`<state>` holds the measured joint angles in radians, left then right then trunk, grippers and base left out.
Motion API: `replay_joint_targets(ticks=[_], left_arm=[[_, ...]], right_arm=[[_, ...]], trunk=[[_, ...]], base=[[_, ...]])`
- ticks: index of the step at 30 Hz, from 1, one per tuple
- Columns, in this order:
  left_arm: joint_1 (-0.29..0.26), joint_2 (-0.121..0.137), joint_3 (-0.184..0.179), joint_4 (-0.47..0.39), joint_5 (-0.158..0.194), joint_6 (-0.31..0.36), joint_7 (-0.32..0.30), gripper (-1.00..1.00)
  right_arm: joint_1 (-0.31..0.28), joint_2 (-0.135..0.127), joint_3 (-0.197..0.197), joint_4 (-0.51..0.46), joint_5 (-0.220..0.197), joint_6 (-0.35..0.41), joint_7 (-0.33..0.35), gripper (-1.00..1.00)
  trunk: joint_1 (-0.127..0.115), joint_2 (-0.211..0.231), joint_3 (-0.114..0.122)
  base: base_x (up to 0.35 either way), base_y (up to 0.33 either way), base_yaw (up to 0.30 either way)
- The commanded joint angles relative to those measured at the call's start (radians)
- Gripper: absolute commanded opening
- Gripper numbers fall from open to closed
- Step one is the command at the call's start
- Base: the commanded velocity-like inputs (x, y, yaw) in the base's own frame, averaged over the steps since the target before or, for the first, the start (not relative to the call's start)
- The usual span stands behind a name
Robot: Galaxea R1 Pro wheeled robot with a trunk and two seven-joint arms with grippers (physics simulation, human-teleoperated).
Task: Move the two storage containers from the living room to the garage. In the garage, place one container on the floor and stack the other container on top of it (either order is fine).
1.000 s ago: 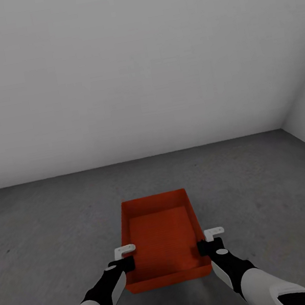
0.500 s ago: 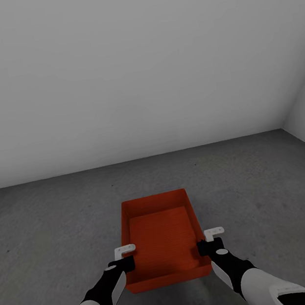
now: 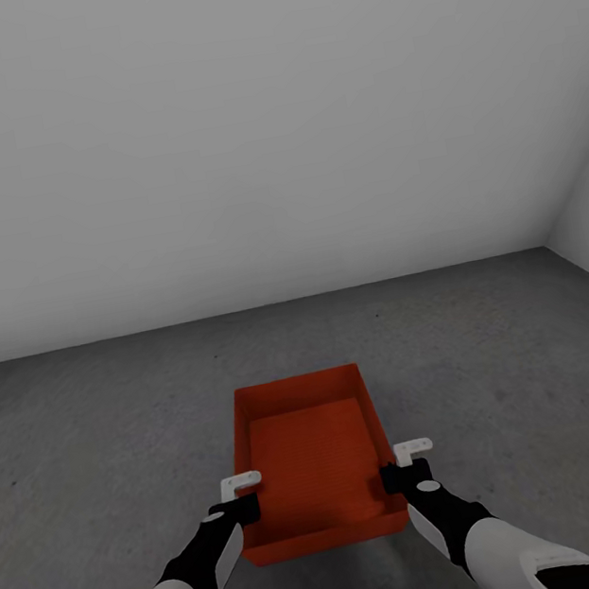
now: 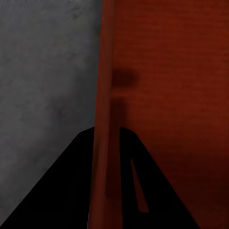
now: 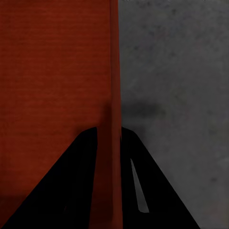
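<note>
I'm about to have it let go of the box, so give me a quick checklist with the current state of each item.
1. Left gripper clamped on the container wall: ok; the wall runs between its fingers in the left wrist view.
2. Right gripper clamped on the opposite wall: ok.
3. Over the dark grey floor: ok.
4. Container level: ok, its rim looks even.
5. Container resting on the floor: cannot tell.
6. Second container underneath: cannot tell.

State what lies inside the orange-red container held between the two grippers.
The storage container looks empty: only its bare ribbed base shows. The left gripper and right gripper cover small parts of its side walls.
</note>
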<state>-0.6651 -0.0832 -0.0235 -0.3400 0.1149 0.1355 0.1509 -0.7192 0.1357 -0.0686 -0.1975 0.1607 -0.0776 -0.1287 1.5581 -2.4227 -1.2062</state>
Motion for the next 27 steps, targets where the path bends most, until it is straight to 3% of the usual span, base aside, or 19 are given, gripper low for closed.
replay_joint_targets(ticks=[1,23,24,25,27], left_arm=[[-0.001,0.013,0.022,-0.010,-0.011,-0.025,0.029,-1.00],[-0.001,0.013,0.021,-0.021,-0.012,-0.023,0.029,-1.00],[-0.001,0.013,0.022,-0.019,-0.012,-0.023,0.029,1.00],[-0.001,0.013,0.024,-0.015,-0.011,-0.021,0.029,1.00],[-0.001,0.013,0.025,-0.011,-0.011,-0.017,0.029,1.00]], right_arm=[[0.000,0.001,0.000,0.004,-0.001,-0.003,0.006,-1.00],[0.000,0.001,0.000,0.005,-0.001,-0.008,0.006,-1.00],[0.000,0.001,0.000,0.005,-0.001,-0.008,0.006,-1.00],[0.000,0.001,0.000,0.005,-0.001,-0.008,0.006,1.00],[0.000,0.001,0.000,0.006,-0.001,-0.007,0.006,1.00]], trunk=[[0.000,0.000,-0.001],[0.000,0.000,-0.001],[0.000,0.000,-0.001],[0.000,0.000,-0.001],[0.000,0.000,-0.001]], base=[[0.000,0.000,0.000],[0.000,0.000,0.000],[0.000,0.000,0.000],[0.000,0.000,0.000],[0.000,0.000,0.000]])
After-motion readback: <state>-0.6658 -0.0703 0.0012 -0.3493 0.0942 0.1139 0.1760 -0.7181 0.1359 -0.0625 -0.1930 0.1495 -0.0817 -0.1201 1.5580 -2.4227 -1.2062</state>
